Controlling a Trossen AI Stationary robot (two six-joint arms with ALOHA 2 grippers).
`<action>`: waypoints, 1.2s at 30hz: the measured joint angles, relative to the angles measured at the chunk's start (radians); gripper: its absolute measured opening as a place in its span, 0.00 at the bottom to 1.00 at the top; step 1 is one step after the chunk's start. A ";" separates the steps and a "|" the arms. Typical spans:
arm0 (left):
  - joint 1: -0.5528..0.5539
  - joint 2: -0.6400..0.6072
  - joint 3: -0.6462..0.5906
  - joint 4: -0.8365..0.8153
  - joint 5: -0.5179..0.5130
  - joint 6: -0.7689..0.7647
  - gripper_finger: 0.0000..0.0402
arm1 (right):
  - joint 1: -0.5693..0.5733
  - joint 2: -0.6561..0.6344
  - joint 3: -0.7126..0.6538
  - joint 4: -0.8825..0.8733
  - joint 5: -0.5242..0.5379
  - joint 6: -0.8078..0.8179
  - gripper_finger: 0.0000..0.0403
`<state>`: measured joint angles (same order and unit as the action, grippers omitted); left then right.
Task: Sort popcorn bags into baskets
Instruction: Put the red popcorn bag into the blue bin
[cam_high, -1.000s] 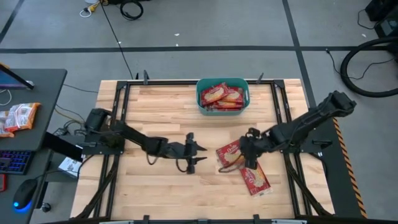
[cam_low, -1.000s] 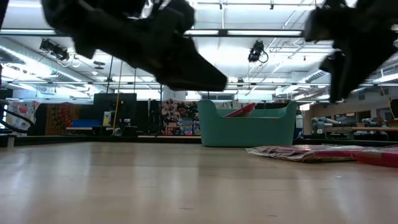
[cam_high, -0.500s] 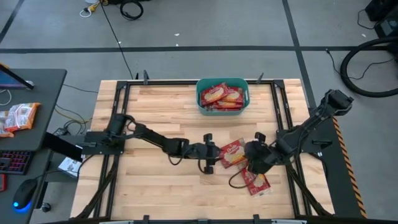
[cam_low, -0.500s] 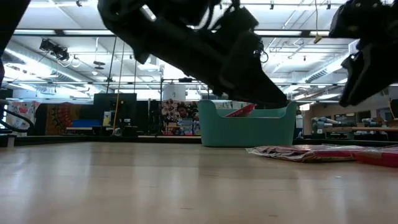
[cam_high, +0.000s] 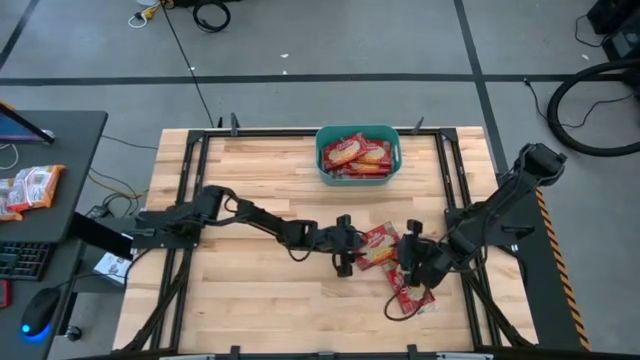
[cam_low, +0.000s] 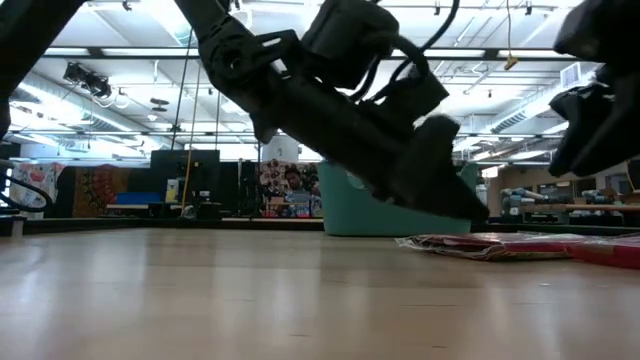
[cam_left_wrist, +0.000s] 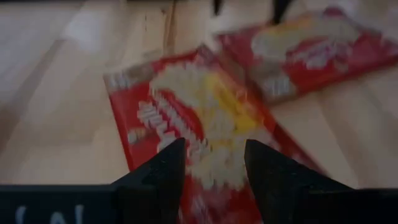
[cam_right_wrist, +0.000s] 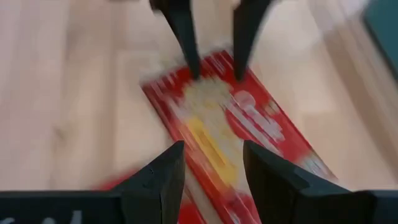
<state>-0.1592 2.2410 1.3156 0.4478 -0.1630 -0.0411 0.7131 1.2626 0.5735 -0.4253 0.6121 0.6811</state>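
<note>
**Both grippers over one popcorn bag, fingers parted**

Seen from above: two red popcorn bags on the wooden table (cam_high: 250, 180) toward 4 o'clock of its middle, the upper bag (cam_high: 377, 245) overlapping the lower bag (cam_high: 412, 290) at one corner. Teal basket (cam_high: 358, 155) at the 12 o'clock edge of the table, well apart from those two, already holding several red bags (cam_high: 357, 154) with cream ovals.

Left gripper (cam_high: 345, 250) stretched across from 9 o'clock, at the 9 o'clock edge of the upper bag. In the left wrist view, fingers (cam_left_wrist: 163, 180) spread apart over the packet (cam_left_wrist: 199, 124), nothing between them. Touching the bag or just above it: cannot tell.

Right gripper (cam_high: 410, 250) reaching in from 3 o'clock, at the 3 o'clock edge of the same bag, facing the left one. In the right wrist view, fingers (cam_right_wrist: 163, 177) likewise apart over the red packet (cam_right_wrist: 230, 130), gripping nothing, with the left arm's two fingertips (cam_right_wrist: 186, 43) at the packet's far end.

From table height, both bags flat on the wood (cam_low: 490, 243), basket (cam_low: 345, 205) behind them partly hidden by the left arm
</note>
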 joint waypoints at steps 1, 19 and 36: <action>0.001 0.000 0.000 -0.014 -0.006 0.000 0.43 | -0.006 0.009 0.000 0.036 -0.005 -0.018 0.41; 0.001 -0.011 0.005 -0.248 -0.023 -0.063 0.43 | -0.024 0.447 0.240 0.057 0.102 -0.401 0.41; -0.001 -0.061 -0.003 -0.335 0.034 -0.109 0.43 | -0.034 0.533 0.248 0.006 0.135 -0.416 0.41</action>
<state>-0.1604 2.1803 1.3125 0.1123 -0.1288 -0.1505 0.6796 1.7954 0.8219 -0.4194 0.7472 0.2650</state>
